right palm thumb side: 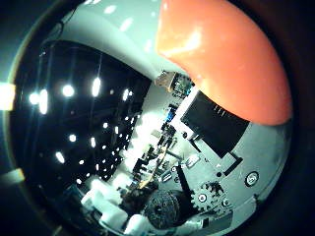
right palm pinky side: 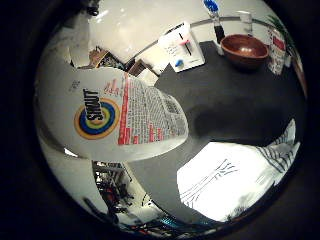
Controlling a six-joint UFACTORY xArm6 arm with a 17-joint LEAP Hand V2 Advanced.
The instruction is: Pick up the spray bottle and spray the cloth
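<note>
A white spray bottle (right palm pinky side: 110, 110) with a yellow, blue and red label fills much of the right little finger side palm view, close to the palm and lifted above the dark table (right palm pinky side: 235, 100). Its orange sprayer head (right palm thumb side: 221, 49) fills a large part of the right thumb side palm view. A white cloth (right palm pinky side: 235, 175) with thin dark lines lies bunched up on the table beside and below the bottle. My hand (right palm thumb side: 187, 202) shows as white, black and geared parts curled close to the bottle.
A brown bowl (right palm pinky side: 243, 47) stands on the far side of the table, with a white box (right palm pinky side: 183, 47) beside it and tall cartons (right palm pinky side: 277, 50) past the bowl. Cluttered shelves (right palm pinky side: 120, 185) lie beyond the table's edge.
</note>
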